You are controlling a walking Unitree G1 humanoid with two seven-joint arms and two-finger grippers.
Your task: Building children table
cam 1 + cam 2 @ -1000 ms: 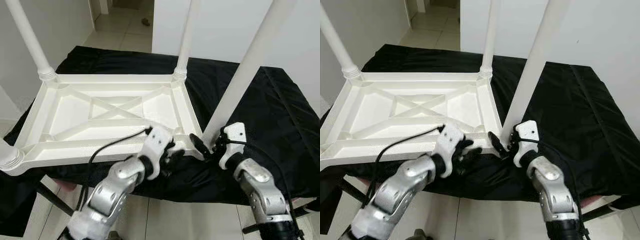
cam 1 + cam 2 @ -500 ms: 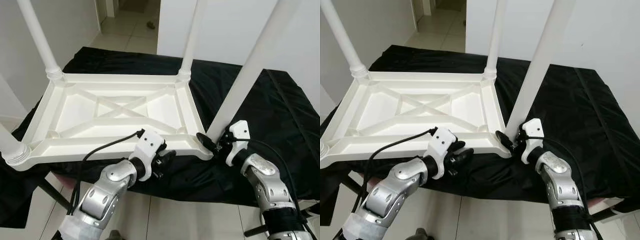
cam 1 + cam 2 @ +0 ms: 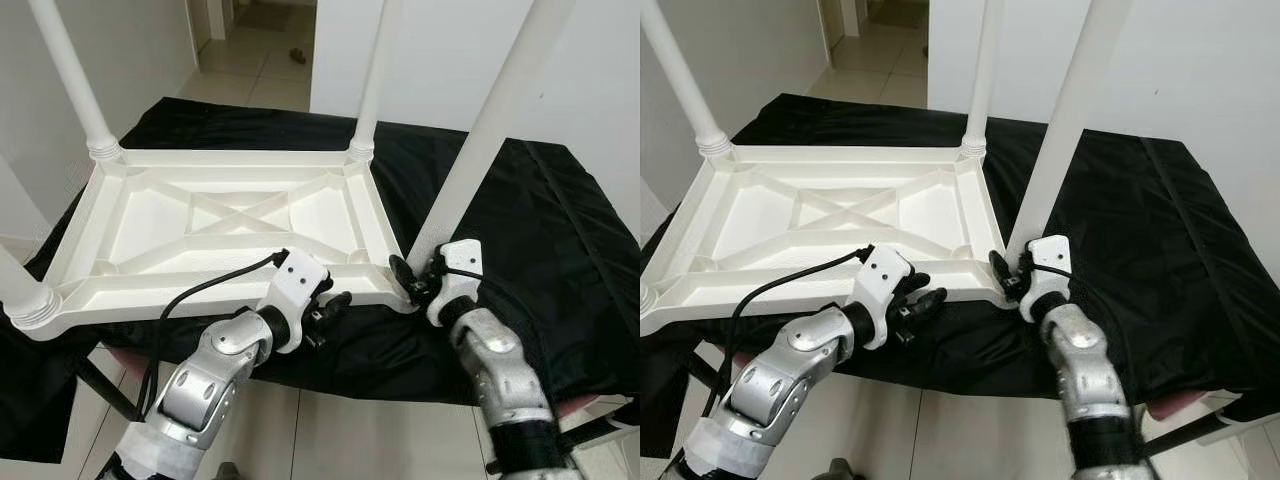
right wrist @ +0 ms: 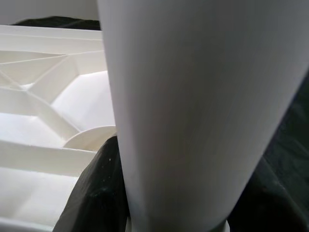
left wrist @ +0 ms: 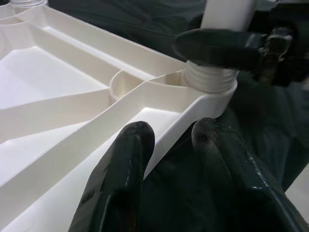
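A white plastic children's table (image 3: 215, 215) lies upside down on a black cloth (image 3: 520, 230). Its near right leg (image 3: 480, 130) stands up from the near right corner socket (image 5: 210, 79). My right gripper (image 3: 412, 280) is shut around that leg's base, and one of its fingers (image 5: 217, 48) crosses the leg just above the threaded collar. My left gripper (image 3: 328, 306) is open at the near rim (image 3: 200, 300) beside that corner. Its fingertips (image 5: 130, 159) are apart at the rim's edge, one over the rim and the other over the cloth.
Three more legs stand up: far left (image 3: 70, 75), far right (image 3: 372, 70) and near left (image 3: 15, 285). The cloth-covered surface ends just beneath my arms, with tiled floor (image 3: 330, 440) below. White walls stand behind, and a doorway (image 3: 250, 40) opens at the back.
The whole view has shifted a little with my head. Both grippers stay at the near right corner. My right forearm has swung slightly inward.
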